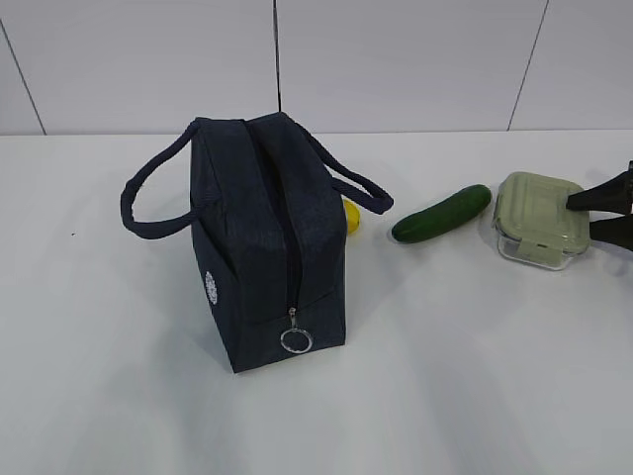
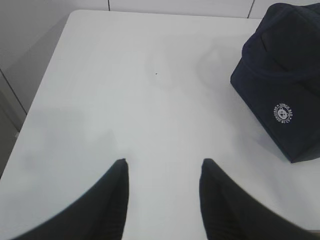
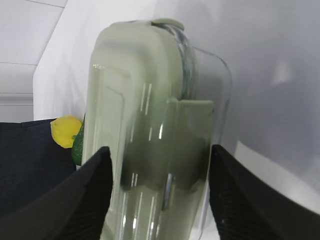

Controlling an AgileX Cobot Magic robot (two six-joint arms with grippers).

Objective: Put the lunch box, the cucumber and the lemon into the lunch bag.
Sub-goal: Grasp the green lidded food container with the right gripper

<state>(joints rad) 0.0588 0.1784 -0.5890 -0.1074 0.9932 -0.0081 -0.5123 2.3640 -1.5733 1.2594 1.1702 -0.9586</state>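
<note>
The navy lunch bag (image 1: 262,247) stands left of centre, its top zipper open down to the silver ring pull (image 1: 296,339). The lemon (image 1: 350,215) peeks out behind the bag's right side. To its right lies the dark green cucumber (image 1: 442,213). At the far right is the lunch box (image 1: 534,218), and my right gripper (image 1: 584,216) reaches in from the edge and is shut on it. In the right wrist view the fingers press on its sage lid and its glass base (image 3: 150,125). My left gripper (image 2: 164,162) hangs open and empty over bare table, left of the bag (image 2: 280,75).
The white table (image 1: 119,376) ends at a tiled wall behind. In the left wrist view its left edge (image 2: 47,75) runs close by. The bag's two loop handles (image 1: 148,213) stick out to either side. The right wrist view also shows the lemon (image 3: 65,131) and the cucumber's end (image 3: 77,145).
</note>
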